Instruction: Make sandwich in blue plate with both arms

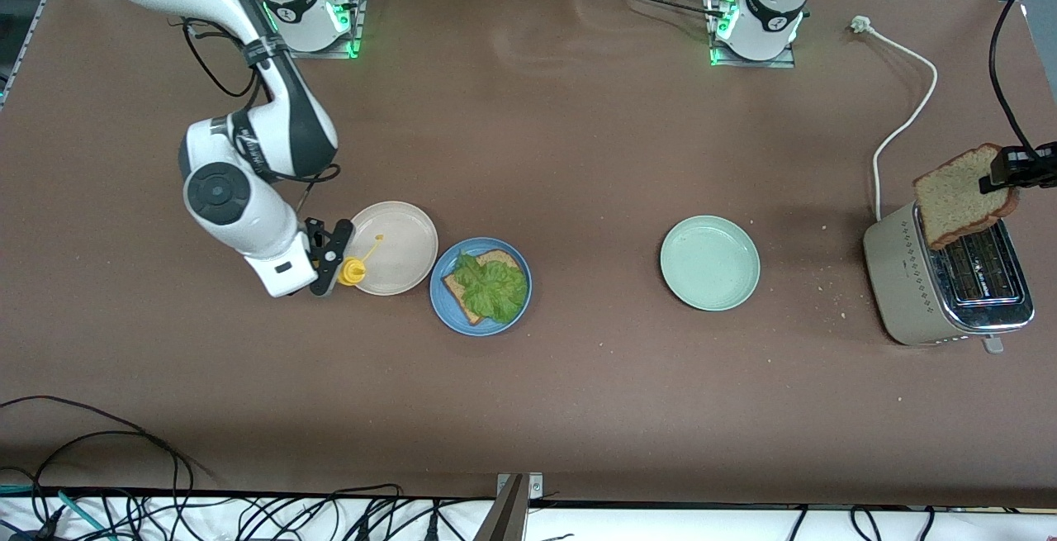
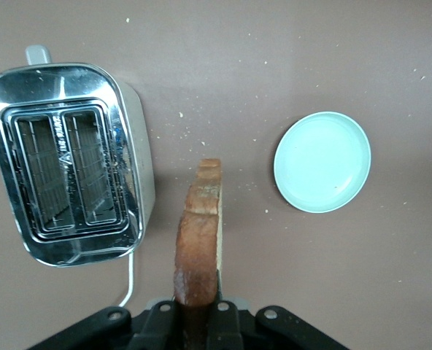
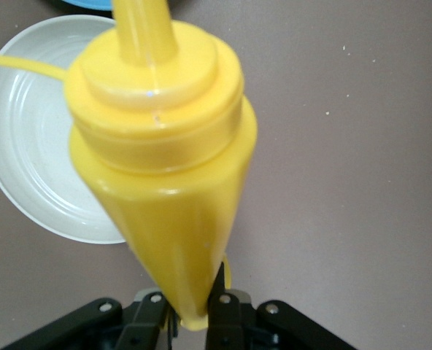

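— Where are my claws?

— My right claw (image 1: 330,264) is clamped on a yellow squeeze bottle (image 1: 353,270), nozzle tilted over the beige plate (image 1: 409,231). The blue plate (image 1: 450,303) sits just beside that plate on the table (image 1: 578,153), holding one bread slice (image 1: 505,259) under lettuce (image 1: 493,287).

— And the left?

— My left claw (image 1: 1003,177) grips a second toast slice (image 1: 962,194) on edge, above the toaster (image 1: 908,277). The mint plate (image 1: 710,263) lies between.

Toaster (image 1: 950,281): you'll see it at the left arm's end.
Mint plate (image 1: 709,263): bare.
Beige plate (image 1: 396,248): beside your yellow bottle (image 1: 352,271).
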